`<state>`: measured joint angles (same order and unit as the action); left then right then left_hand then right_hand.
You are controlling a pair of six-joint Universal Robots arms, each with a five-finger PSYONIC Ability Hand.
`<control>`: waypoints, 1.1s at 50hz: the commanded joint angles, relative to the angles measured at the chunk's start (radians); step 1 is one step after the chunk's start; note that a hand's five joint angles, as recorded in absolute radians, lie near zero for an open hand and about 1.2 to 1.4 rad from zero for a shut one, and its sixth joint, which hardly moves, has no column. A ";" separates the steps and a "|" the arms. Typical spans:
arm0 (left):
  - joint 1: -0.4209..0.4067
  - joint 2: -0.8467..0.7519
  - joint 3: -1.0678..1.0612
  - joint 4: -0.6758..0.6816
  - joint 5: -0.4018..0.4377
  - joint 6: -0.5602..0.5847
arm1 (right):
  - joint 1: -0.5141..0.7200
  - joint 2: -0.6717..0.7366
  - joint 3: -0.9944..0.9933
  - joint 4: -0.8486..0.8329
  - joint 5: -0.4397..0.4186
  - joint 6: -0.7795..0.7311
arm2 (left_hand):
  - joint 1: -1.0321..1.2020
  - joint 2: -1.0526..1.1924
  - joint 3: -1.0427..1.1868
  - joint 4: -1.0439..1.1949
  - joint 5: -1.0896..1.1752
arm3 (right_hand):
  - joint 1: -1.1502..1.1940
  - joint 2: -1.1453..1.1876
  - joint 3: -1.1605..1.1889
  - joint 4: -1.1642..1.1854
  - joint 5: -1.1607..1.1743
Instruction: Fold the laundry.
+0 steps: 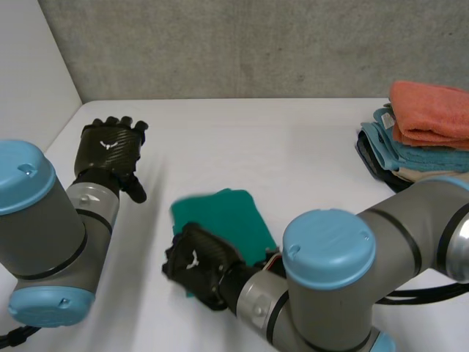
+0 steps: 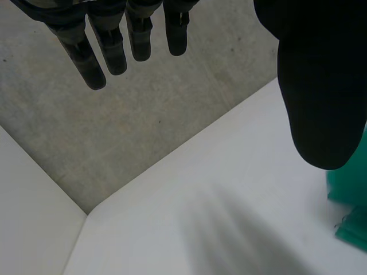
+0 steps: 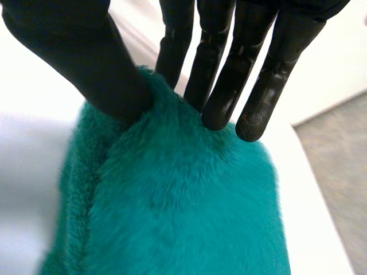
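A folded teal-green towel [image 1: 227, 216] lies on the white table [image 1: 256, 139] near its middle. My right hand [image 1: 199, 265] holds the towel's near left edge up off the table. In the right wrist view the thumb digs into the fluffy towel [image 3: 189, 212] on one side. The fingers [image 3: 218, 74] press on the other side, so a ridge of cloth is pinched between them. My left hand [image 1: 110, 147] hovers over the left part of the table, open, with fingers [image 2: 114, 46] straight and nothing in it. A corner of the towel [image 2: 350, 223] lies beyond its thumb.
A stack of folded towels [image 1: 425, 132], orange on top of blue ones, rests at the table's right edge. A grey wall [image 1: 242, 44] runs along the back and a white panel [image 1: 29, 66] closes the left side.
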<state>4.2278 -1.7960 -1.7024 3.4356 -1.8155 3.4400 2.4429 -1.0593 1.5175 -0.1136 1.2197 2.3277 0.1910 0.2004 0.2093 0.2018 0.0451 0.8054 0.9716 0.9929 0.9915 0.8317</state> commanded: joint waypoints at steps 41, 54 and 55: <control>-0.206 -0.211 0.020 -0.242 -0.002 -0.156 | -0.318 0.047 -0.119 0.241 0.061 0.467 | 0.017 0.007 -0.002 0.006 -0.012 | -0.631 -0.797 -0.818 -0.817 -0.832; -0.143 -0.016 0.006 -0.233 0.008 -0.159 | -0.200 -0.125 0.162 0.023 0.072 0.423 | 0.005 -0.004 -0.013 -0.006 -0.024 | -0.631 -0.797 -0.818 -0.817 -0.832; -0.131 -0.013 0.003 -0.233 0.008 -0.159 | -0.199 -0.122 0.171 0.012 0.075 0.417 | 0.005 -0.004 -0.013 -0.006 -0.024 | -0.631 -0.797 -0.818 -0.817 -0.832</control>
<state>4.0508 -1.8636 -1.6880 3.2031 -1.8128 3.2832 2.1817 -1.1666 1.5975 -0.0272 1.2774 2.7775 0.1910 0.2004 0.2093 0.2019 0.0448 0.1755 0.2201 0.2102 0.2319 0.0601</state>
